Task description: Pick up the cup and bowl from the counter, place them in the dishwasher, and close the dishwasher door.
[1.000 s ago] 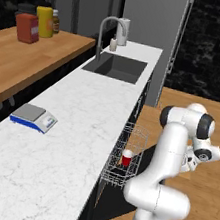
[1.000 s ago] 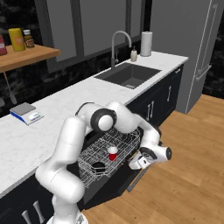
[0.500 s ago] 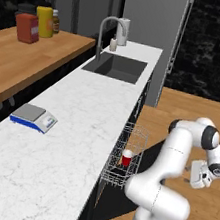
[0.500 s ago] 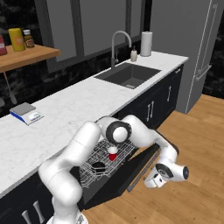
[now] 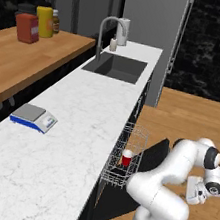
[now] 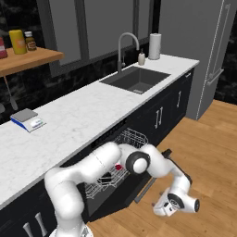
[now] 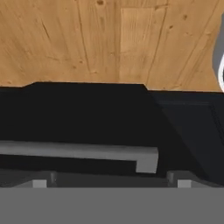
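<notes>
Right base view shows the gripper (image 6: 163, 209), jaws spread and empty, low beside the lowered dishwasher door (image 6: 152, 178), whose rack (image 6: 132, 139) holds the cup (image 5: 126, 158). That door looks stiff, heavy and hinged; pushing up under its outer edge or silver handle (image 7: 78, 151) seems best. Only the pulled-out rack may block closing.

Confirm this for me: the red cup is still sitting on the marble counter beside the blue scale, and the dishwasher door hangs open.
Not quite. The cup is not on the counter; it stands in the dishwasher's pulled-out wire rack, as the left base view shows. The blue scale sits on the counter without it. The dishwasher door does hang open.
</notes>
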